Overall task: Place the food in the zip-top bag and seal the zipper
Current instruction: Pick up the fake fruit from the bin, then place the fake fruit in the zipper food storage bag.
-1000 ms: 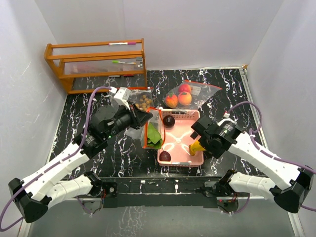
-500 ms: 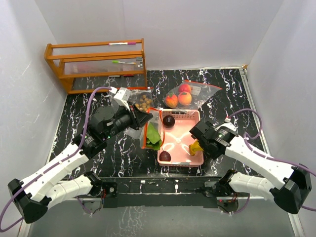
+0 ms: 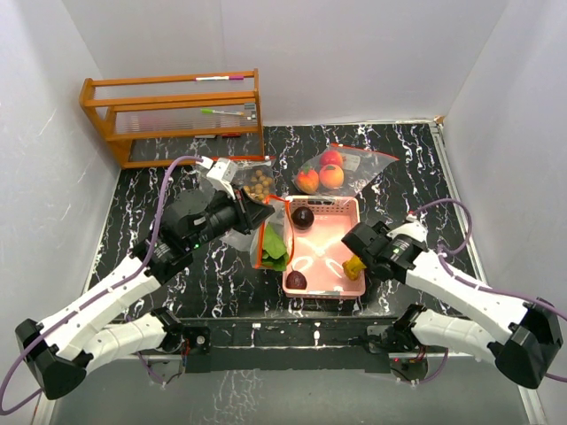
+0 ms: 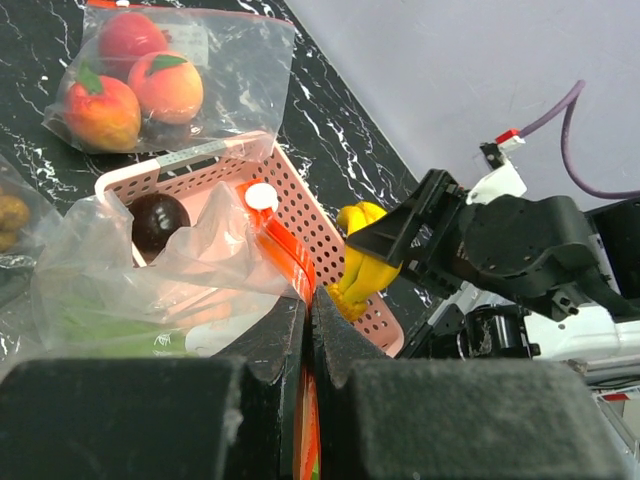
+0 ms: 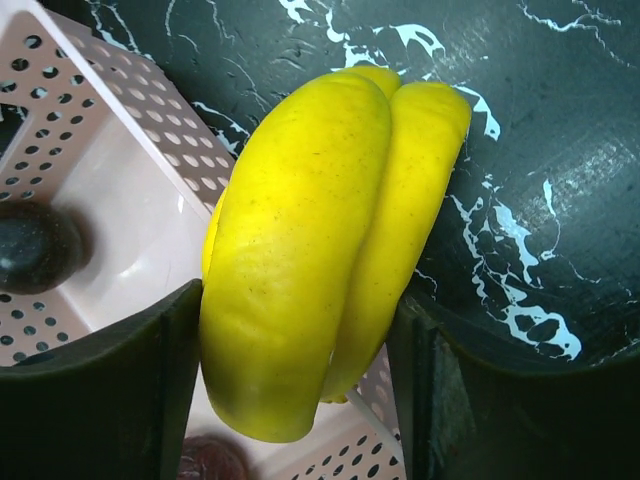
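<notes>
My right gripper (image 3: 356, 263) is closing on the yellow bananas (image 5: 320, 240) at the right rim of the pink basket (image 3: 341, 234); they also show in the left wrist view (image 4: 358, 262). My left gripper (image 4: 308, 318) is shut on the orange zipper edge of a clear zip-top bag (image 4: 150, 275), which holds green leafy vegetables (image 3: 275, 245) and lies at the basket's left side. Two dark purple fruits (image 3: 303, 217) (image 3: 296, 281) lie in the basket. A bag with orange and red fruits (image 3: 321, 174) and a bag with tan longans (image 3: 257, 183) lie behind.
A wooden rack (image 3: 173, 111) with markers stands at the back left. White walls close in the black marbled table (image 3: 407, 168) on three sides.
My right gripper has moved slightly down to the bananas at the basket's right rim and begun to close on them. The left gripper keeps its hold on the bag.
</notes>
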